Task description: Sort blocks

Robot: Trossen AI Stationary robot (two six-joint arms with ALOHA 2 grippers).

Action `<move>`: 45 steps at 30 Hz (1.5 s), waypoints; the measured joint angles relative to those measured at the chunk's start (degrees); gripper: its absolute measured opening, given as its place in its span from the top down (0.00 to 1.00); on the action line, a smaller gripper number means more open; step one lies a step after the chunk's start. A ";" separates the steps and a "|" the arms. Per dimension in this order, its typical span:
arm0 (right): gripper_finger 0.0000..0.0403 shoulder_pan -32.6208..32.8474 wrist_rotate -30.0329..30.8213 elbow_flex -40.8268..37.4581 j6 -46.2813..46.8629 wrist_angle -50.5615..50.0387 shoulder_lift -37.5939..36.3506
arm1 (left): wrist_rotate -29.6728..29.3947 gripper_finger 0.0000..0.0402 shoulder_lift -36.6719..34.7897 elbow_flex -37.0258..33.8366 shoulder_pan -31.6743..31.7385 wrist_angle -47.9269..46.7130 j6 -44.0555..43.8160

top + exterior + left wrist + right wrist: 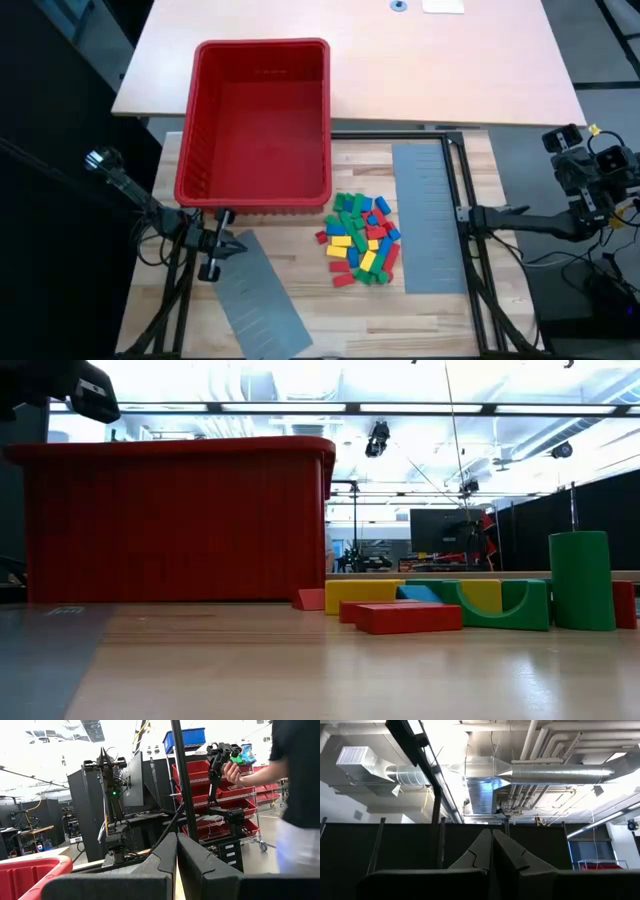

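Observation:
The blocks [360,240] lie in a loose heap of red, green, blue and yellow on the wooden table, just to the near right of the red bin [260,120]. The low view shows them [440,605] resting flat beside the bin's wall [180,520], with a green cylinder [580,580] standing upright among them. My left gripper [233,245] hovers shut at the bin's near left corner, over a grey panel. My right gripper [495,213] is shut at the table's right edge. In their wrist views both grippers [176,842] [491,837] hold nothing.
Two flat grey slotted panels lie on the table, one [430,215] right of the heap, one [262,298] at the near left. A black frame bar [462,200] runs along the right side. A person [295,795] stands in the room beyond the table.

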 joint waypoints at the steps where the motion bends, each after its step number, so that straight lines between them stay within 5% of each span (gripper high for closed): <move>1: 1.00 -0.01 0.00 0.01 0.40 0.01 0.00 | 0.00 1.00 0.00 0.00 0.00 -0.04 0.00; 45: 1.00 0.00 0.02 0.32 6.20 1.90 0.00 | -1.55 1.00 -0.01 0.14 0.11 3.71 5.73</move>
